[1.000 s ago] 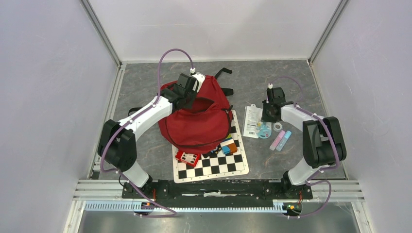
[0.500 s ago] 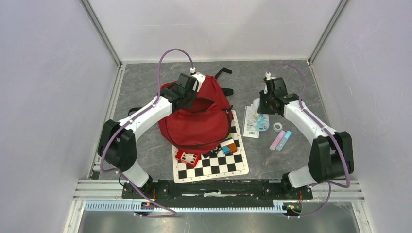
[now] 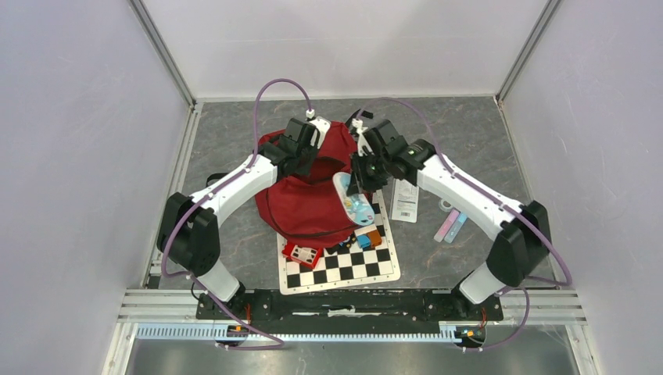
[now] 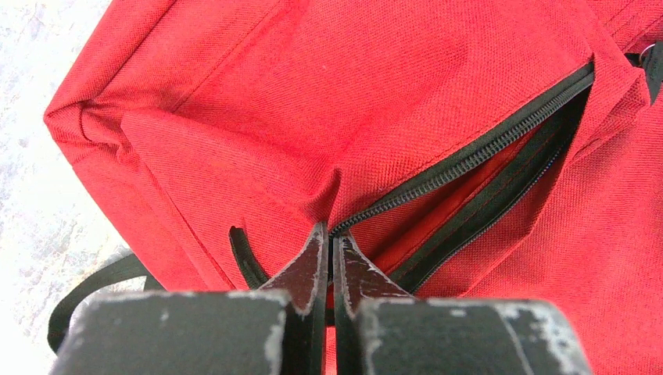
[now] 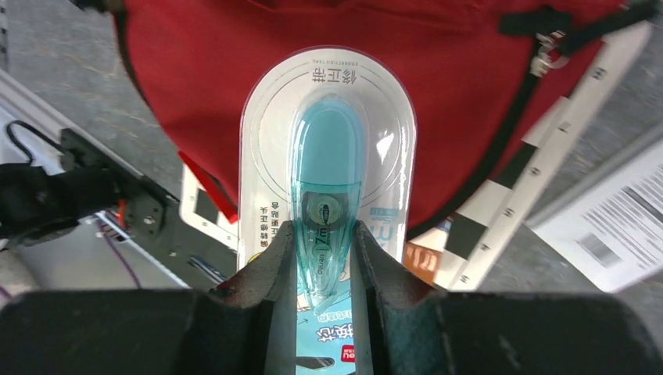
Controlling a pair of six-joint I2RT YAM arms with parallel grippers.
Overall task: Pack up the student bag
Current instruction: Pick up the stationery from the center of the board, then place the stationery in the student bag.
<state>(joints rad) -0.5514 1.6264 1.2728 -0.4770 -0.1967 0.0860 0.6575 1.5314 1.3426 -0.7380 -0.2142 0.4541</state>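
Right wrist view: nearest, my right gripper [image 5: 322, 230] pinches the teal hump of a blister-packed correction tape [image 5: 326, 117]. The card's lower part shows between my fingers. Beyond it lies the student bag [image 5: 313, 31], cut off at the top edge. To its right are a corner of the chequered board [image 5: 551, 156] and a printed sheet [image 5: 610, 226], both cropped.

In the left wrist view my left gripper [image 4: 330, 234] is pressed together on a fold of the bag's red cloth, at the end of the open zipper [image 4: 469, 156]. I cannot make out what the pocket holds.

From above, the bag sits mid-table between my 2 arms, covering the board's far part. The tape pack hangs over the bag's right side. My right forearm hides the sheet's far end. 2 pens [image 3: 452, 226] lie further right.
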